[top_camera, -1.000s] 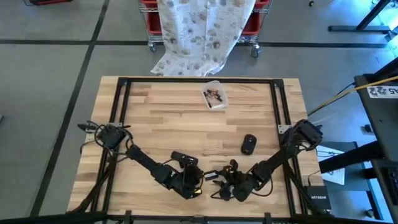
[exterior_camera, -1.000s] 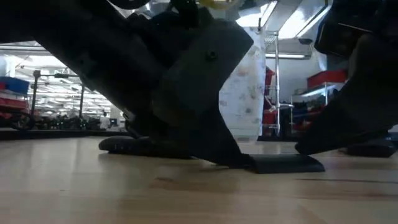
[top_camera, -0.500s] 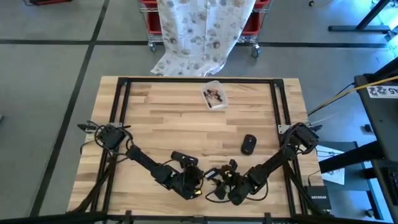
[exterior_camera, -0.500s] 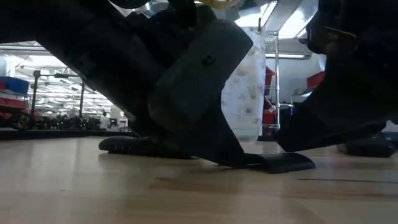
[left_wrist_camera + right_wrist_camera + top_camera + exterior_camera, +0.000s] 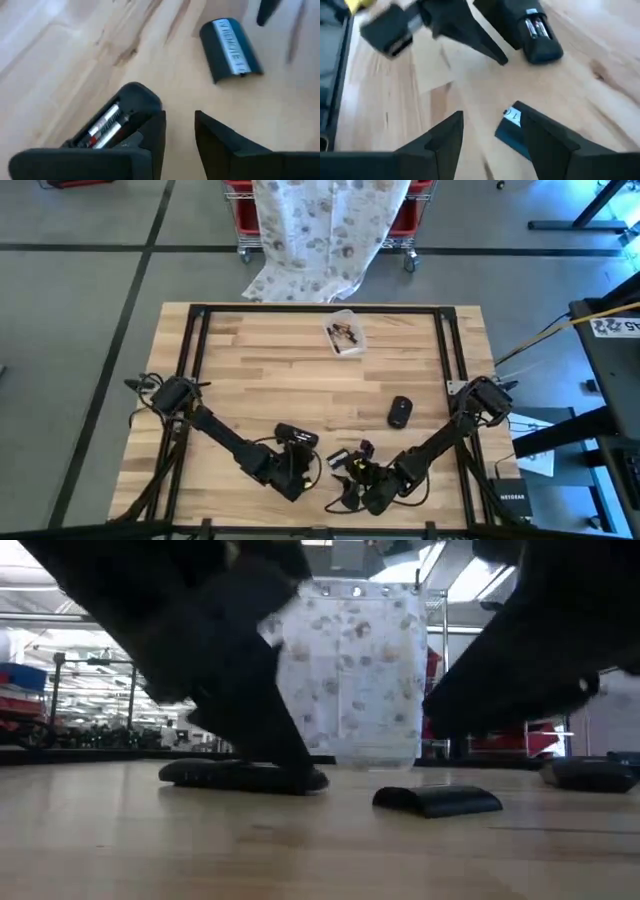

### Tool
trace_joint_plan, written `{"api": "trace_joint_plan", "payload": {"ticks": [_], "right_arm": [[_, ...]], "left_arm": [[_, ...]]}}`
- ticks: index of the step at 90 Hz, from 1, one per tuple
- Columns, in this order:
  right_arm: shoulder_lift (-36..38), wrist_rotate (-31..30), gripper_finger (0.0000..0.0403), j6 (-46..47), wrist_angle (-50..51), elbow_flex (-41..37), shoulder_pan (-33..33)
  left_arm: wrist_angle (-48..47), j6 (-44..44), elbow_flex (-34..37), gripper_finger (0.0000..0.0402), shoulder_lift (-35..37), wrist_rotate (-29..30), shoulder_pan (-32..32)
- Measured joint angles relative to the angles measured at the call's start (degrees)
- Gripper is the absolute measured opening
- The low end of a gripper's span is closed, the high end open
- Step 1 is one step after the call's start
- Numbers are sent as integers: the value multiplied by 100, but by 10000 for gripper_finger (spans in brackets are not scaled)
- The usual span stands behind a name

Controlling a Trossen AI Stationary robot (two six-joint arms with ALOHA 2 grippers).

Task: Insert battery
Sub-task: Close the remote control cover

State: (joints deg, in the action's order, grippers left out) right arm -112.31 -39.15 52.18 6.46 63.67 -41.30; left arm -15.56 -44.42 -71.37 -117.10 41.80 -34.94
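Both sets of jaws stood parted and held nothing: the left gripper (image 5: 180, 145) hung just over the end of the remote control (image 5: 112, 122), whose open bay showed batteries already seated, while the right gripper (image 5: 492, 142) hovered low over the worktop (image 5: 260, 370) with the loose battery cover (image 5: 512, 127) lying between its fingers. Judged from this, the inserting itself looked done, and what remained was to pick up the cover, which lay a little apart from the remote, and close the bay.
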Motion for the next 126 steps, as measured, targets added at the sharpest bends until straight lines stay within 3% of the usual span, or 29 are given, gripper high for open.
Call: {"api": "trace_joint_plan", "payload": {"ticks": [14,28,37,58,80,126], "right_arm": [[237,263,184,-44,1817,382,7],[258,692,184,-584,2482,209,23],[258,1040,184,-607,2395,-141,104],[320,1440,184,-1100,1162,-751,424],[297,1799,184,-1660,386,-911,699],[253,1559,184,-1547,-136,-930,682]], "left_arm": [[547,222,-9,84,-168,-422,-205],[1210,596,-22,84,-518,-406,-131],[1441,747,-33,84,-655,-375,14],[1773,1297,-37,84,-726,-584,401],[1942,1627,-23,84,-716,-715,656],[1571,1681,-3,84,-271,-386,647]]}}
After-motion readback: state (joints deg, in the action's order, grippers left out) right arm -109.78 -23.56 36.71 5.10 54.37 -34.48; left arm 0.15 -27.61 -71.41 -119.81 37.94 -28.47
